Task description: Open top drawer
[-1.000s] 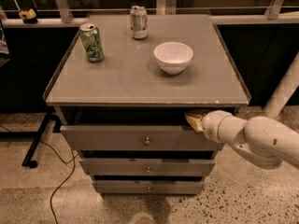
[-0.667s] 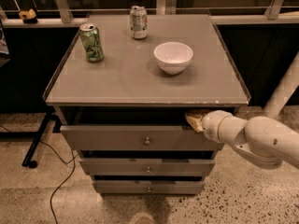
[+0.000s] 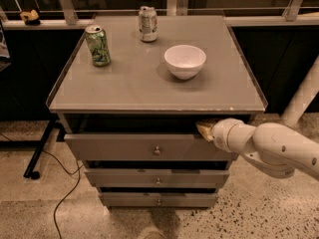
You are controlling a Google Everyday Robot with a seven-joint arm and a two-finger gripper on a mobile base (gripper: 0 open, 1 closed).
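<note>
top drawer (image 3: 129, 146) ajar, lengthwise left-right, facing camera, hand (image 3: 203, 128) at rim, grip unclear

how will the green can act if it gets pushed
The green can stands upright and is tall for its base, so a push high up would likely tip it. Its round body would then probably roll. Whether it is full cannot be told. The gripper is away from it, at the upper right edge of the top drawer.
</note>
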